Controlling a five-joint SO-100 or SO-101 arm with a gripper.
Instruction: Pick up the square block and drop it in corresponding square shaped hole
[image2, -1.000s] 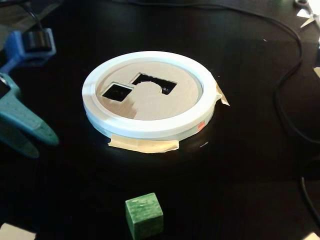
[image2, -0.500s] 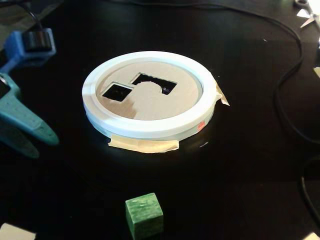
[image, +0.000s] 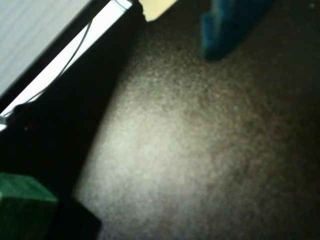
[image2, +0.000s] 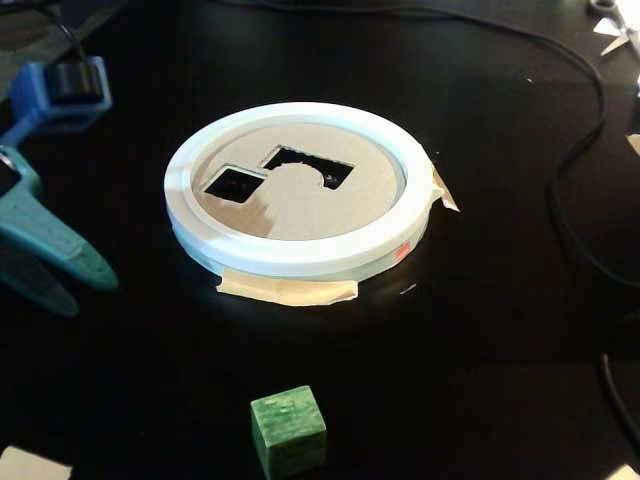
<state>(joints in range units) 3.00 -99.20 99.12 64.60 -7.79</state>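
A green square block sits on the black mat near the front edge in the fixed view, and shows at the bottom left of the wrist view. A round white-rimmed sorter stands mid-table, its cardboard top holding a square hole and a larger irregular hole. My teal gripper is at the left edge, low over the mat, well left of the block and sorter. Its jaws stand slightly apart and hold nothing. One blue finger shows at the top right of the wrist view.
Masking tape holds the sorter to the mat. Black cables run along the right side. A pale object lies at the front left corner. A white strip borders the mat in the wrist view.
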